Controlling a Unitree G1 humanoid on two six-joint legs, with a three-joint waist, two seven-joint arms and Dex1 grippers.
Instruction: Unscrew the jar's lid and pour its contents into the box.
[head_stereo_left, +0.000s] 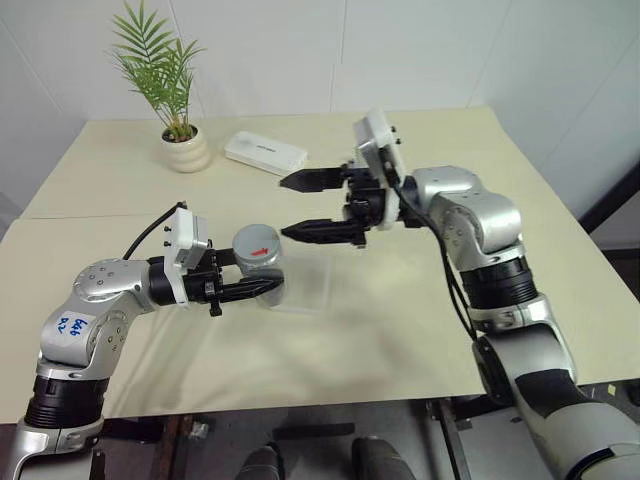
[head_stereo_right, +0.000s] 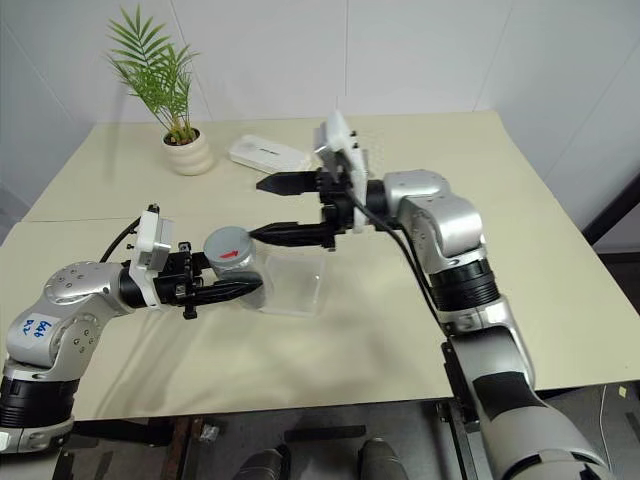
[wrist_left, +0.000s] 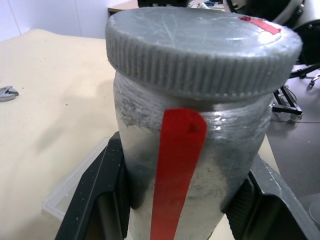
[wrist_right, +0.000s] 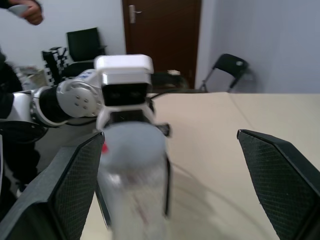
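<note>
The left pincer (head_stereo_left: 250, 290) squeezes the small silvery-grey jar (head_stereo_left: 262, 268) with the red stripe, held above the clear plastic box (head_stereo_left: 310, 285) on the counter (head_stereo_left: 400, 330). Its ribbed grey lid (head_stereo_left: 257, 243) looks easy to grab around the rim. The right pincer (head_stereo_left: 300, 207) is spread wide just beside it.

Even bright light, soft shadows

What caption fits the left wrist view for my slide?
Left gripper clamps the jar, lid still screwed on.
</note>
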